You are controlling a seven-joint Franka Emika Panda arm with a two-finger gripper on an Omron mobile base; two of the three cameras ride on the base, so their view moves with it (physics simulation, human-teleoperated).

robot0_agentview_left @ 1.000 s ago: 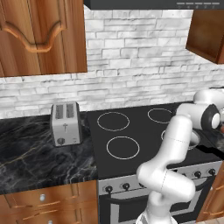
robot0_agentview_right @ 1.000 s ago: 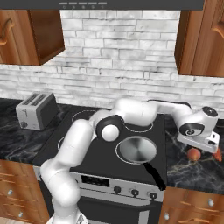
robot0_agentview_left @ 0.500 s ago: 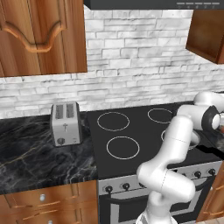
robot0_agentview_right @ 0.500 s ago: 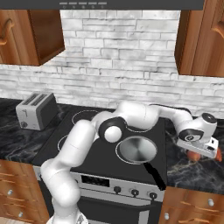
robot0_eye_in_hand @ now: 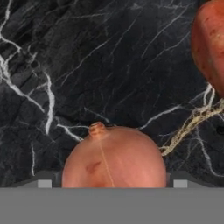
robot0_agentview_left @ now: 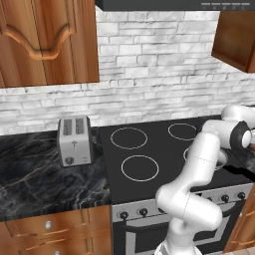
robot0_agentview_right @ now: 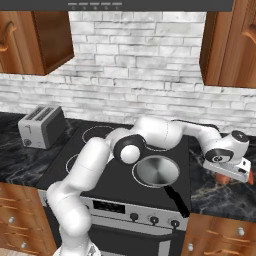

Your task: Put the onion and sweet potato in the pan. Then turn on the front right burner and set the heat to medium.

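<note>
Landmark: the pan [robot0_agentview_right: 157, 171]. It sits on the black glass cooktop [robot0_agentview_right: 110, 172] over the front right burner, silver-grey bowl holding nothing, long axis of its black handle [robot0_agentview_right: 176, 199] running from the rim toward the stove's front edge and slightly right, tip past the edge above the knobs [robot0_agentview_right: 152, 220]. Right of the pan, over the black marble counter [robot0_agentview_right: 220, 192], the gripper [robot0_agentview_right: 231, 172] hangs low at the end of the arm, which reaches across above the pan. Hand view: onion [robot0_eye_in_hand: 113, 159] sits dead centre at the bottom, between the two finger bases, stem nub pointing up in that view, lying on the marble; sweet potato [robot0_eye_in_hand: 211, 43] at upper right, well apart from the onion, only its reddish-orange edge in frame, so its long axis can't be read. Finger state: cannot tell, tips are hidden by the grey band and the onion. A small orange patch under the gripper in the right base view is too small to name. Far left of the pan, on the counter past the cooktop, a silver two-slot toaster [robot0_agentview_left: 74, 141]. Behind it all, white brick backsplash [robot0_agentview_right: 140, 65] and wood wall cabinets [robot0_agentview_left: 47, 42].
</note>
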